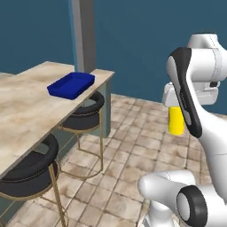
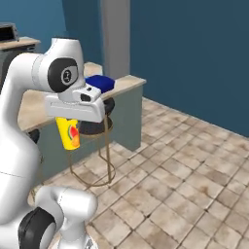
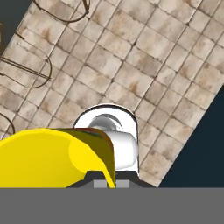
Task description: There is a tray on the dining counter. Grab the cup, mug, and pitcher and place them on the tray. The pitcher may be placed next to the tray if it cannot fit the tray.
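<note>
My gripper is shut on the cup, a yellow tumbler with a red-orange mark, which hangs below the hand over the tiled floor. From the left base view the cup shows beside my forearm, well to the right of the dining counter. In the hand view the cup bulks yellow at the lower left. The deep-blue tray rests near the far end of the beige counter, and the tray peeks out behind my hand. The mug and the pitcher are out of view.
Two black round stools with gold legs stand tucked under the counter's overhang. A grey pillar rises behind the tray. Open tiled floor stretches to the right, up to a dark blue wall.
</note>
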